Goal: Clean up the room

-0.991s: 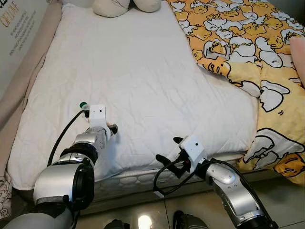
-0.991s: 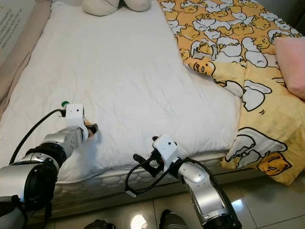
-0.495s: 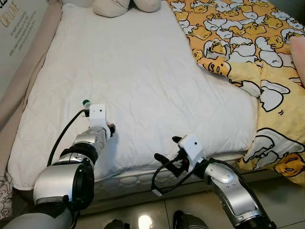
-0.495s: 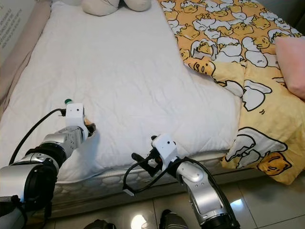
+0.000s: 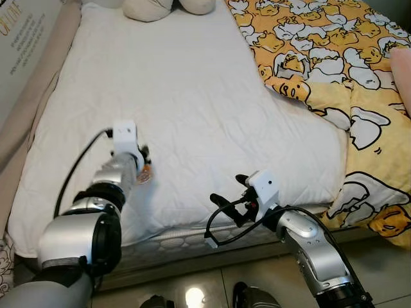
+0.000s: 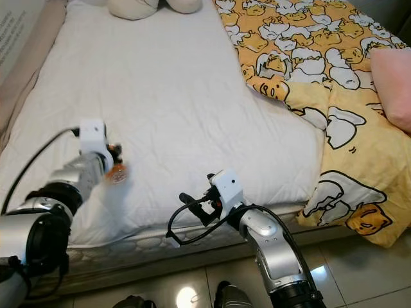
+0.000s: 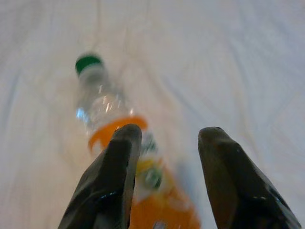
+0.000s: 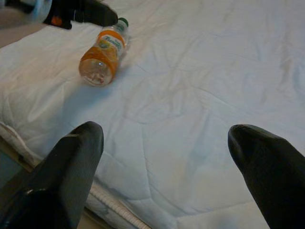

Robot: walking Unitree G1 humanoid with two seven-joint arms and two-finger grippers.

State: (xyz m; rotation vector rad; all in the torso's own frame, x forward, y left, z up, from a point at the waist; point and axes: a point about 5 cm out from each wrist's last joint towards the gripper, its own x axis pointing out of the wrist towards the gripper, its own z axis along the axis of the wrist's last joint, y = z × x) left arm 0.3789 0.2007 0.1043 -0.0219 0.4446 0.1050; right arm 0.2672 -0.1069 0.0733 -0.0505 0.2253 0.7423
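A clear plastic bottle point(image 5: 145, 174) with an orange label and a green cap point(image 7: 88, 62) lies on its side on the white mattress point(image 5: 192, 96), near the front left part of the bed. My left gripper point(image 5: 142, 158) hovers just over it, fingers open. In the left wrist view the blurred bottle point(image 7: 138, 181) shows between and below the two fingers, and nothing is clamped. My right gripper point(image 5: 228, 190) hangs at the mattress's front edge, wide open and empty. In the right wrist view the bottle point(image 8: 102, 52) rests well ahead of that gripper.
A yellow duck-print duvet point(image 5: 321, 58) covers the right side of the bed and drapes over the front corner. A pink pillow point(image 5: 403, 70) is at the far right. A cream plush point(image 5: 151, 8) lies at the head. A beige padded panel point(image 5: 26, 128) lines the left; tile floor point(image 5: 385, 256) is below.
My left arm has reached a little farther over the mattress and the bottle has come out of its fingers onto the bed. The right gripper has edged slightly forward.
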